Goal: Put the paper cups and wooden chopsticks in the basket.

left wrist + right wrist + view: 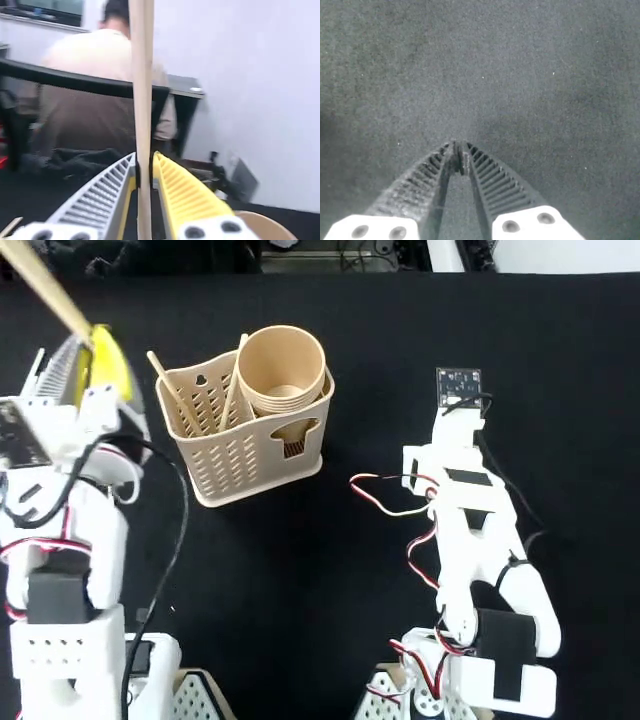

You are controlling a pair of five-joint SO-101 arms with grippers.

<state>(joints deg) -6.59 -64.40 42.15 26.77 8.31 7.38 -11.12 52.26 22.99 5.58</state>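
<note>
A cream perforated basket (250,455) stands on the black table and holds stacked paper cups (283,370) and two wooden chopsticks (172,392). To its left my left gripper (88,352) is raised off the table, shut on another wooden chopstick (45,285) that sticks up and away toward the far left corner. In the left wrist view that chopstick (141,100) runs straight up between the grey and yellow fingers of the gripper (144,167), and a cup rim (265,224) shows at the corner. My right gripper (458,155) is shut on nothing, just above bare cloth, right of the basket.
The right arm (475,530) is stretched forward over the table's right side with red, white and black wires beside it. A small circuit board (458,385) sits at its far end. Black cloth covers the table between the arms.
</note>
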